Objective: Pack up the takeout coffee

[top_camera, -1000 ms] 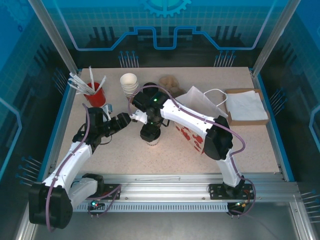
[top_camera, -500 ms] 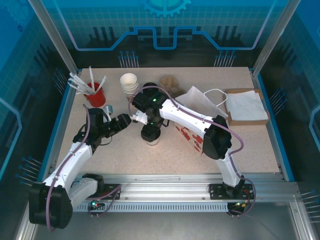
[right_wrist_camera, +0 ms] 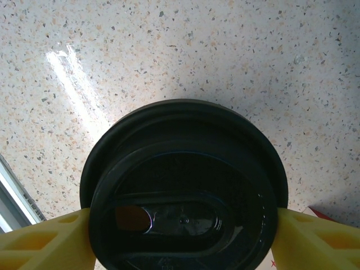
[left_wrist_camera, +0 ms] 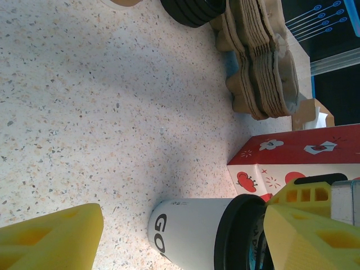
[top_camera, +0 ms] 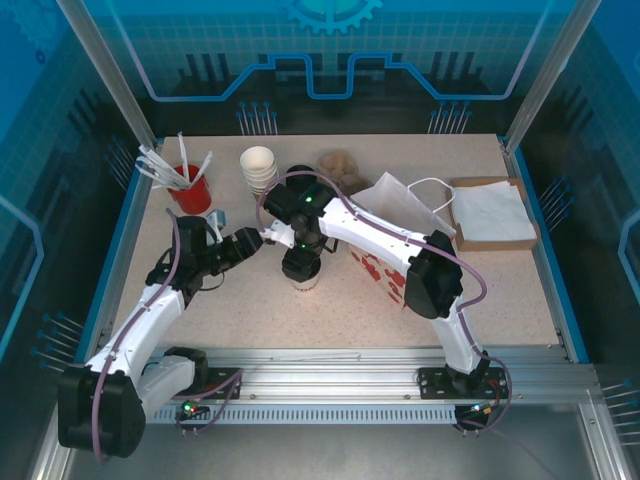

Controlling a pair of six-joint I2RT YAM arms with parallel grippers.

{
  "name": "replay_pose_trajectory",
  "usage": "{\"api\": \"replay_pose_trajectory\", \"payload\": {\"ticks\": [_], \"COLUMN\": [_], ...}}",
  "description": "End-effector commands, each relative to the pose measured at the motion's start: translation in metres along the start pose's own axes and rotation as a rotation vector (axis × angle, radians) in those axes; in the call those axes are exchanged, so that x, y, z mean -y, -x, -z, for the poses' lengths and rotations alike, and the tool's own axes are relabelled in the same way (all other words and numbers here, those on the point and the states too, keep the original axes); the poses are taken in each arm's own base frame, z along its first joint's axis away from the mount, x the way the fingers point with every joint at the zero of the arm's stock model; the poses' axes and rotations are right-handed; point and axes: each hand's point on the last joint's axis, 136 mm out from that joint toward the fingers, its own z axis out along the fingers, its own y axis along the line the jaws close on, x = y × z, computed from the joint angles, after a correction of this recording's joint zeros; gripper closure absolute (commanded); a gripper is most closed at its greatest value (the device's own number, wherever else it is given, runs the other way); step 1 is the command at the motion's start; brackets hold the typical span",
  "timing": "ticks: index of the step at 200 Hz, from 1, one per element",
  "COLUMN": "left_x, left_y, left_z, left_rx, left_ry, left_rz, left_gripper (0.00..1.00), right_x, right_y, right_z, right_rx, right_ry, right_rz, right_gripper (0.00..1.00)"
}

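The takeout coffee [top_camera: 306, 280], a pale paper cup [left_wrist_camera: 188, 230] with a black lid [right_wrist_camera: 183, 185], stands upright on the table just left of the strawberry-print bag [top_camera: 385, 262]. My right gripper [top_camera: 300, 262] hangs straight over it. Its yellow fingers [right_wrist_camera: 45, 242] press against opposite sides of the lid, so the right gripper [right_wrist_camera: 183, 239] is shut on the cup's top. My left gripper [top_camera: 265, 238] is open just left of the cup and apart from it. In the left wrist view the cup lies ahead between the spread left gripper [left_wrist_camera: 180, 242] fingers [left_wrist_camera: 50, 239].
A stack of lidless white cups [top_camera: 259, 168], loose black lids [left_wrist_camera: 194, 10] and cardboard carriers [left_wrist_camera: 259, 62] stand behind the coffee. A red cup of straws [top_camera: 190, 190] is at the back left. A box of napkins [top_camera: 492, 212] lies at the right, past the bag.
The right gripper closed slightly over the cup. The cup, the bag and the left arm stayed where they were.
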Motion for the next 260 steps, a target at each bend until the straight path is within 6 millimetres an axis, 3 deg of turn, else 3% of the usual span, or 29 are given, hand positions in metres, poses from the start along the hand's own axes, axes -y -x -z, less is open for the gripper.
{"api": "replay_pose_trajectory", "payload": {"ticks": [1,154,197,260], "left_x": [0.001,0.002,0.002,0.003], "left_y": [-0.003,-0.004,-0.004,-0.004], "left_z": [0.0,0.0,0.002,0.003], "left_rx": [-0.011,-0.014,-0.011,-0.007], "left_ry": [-0.023,-0.026,-0.027,-0.031], "left_rz": [0.001,-0.001,-0.003,-0.008], "left_gripper": [0.23,0.23,0.23,0.23], "right_x": [0.004,0.004,0.003,0.001], "right_y": [-0.004,-0.008,-0.006,-0.003], "right_z": [0.001,-0.008,0.0,0.02], "right_rx": [-0.024,-0.051,-0.032,0.014], "right_ry": [0.0,-0.006,-0.024,-0.042], "right_rz": [0.0,-0.003,0.0,0.0], "right_gripper": [0.24,0.28,0.41,0.44]}}
